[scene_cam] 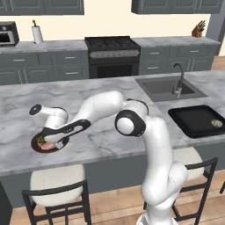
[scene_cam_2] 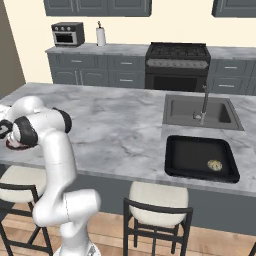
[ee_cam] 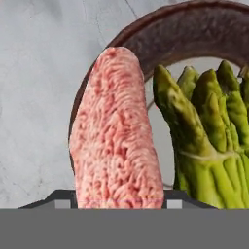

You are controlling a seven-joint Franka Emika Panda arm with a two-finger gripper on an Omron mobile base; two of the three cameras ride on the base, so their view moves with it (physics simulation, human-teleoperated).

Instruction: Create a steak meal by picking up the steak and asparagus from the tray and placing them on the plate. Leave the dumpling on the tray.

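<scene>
In the hand view the finger tips show at the bottom edge, with the steak [ee_cam: 116, 141] rising right between them, but whether they grip it or have let go cannot be told. The steak is a pink, grainy oblong slab lying on the plate [ee_cam: 194, 29], its far end reaching over the dark brown rim. Just to its right lies the asparagus [ee_cam: 209, 146], a bundle of yellow-green stalks with the tips pointing away from the camera, close beside the steak with a narrow strip of pale plate centre showing between them. In the left base view the gripper [scene_cam: 49, 141] hangs low over the plate [scene_cam: 36, 143] at the near left of the marble island counter [scene_cam: 88, 92], and bits of pink and green show under the hand. The arm reaches left from its base, which stands at the near edge between two stools. Well to the right, on the same counter and just near of the sink [scene_cam: 169, 88], sits the black tray [scene_cam_2: 200, 157]; the dumpling [scene_cam_2: 215, 164] rests in its near right part, alone on the tray. Beyond the island a stove [scene_cam_2: 176, 65] stands against the far wall.
</scene>
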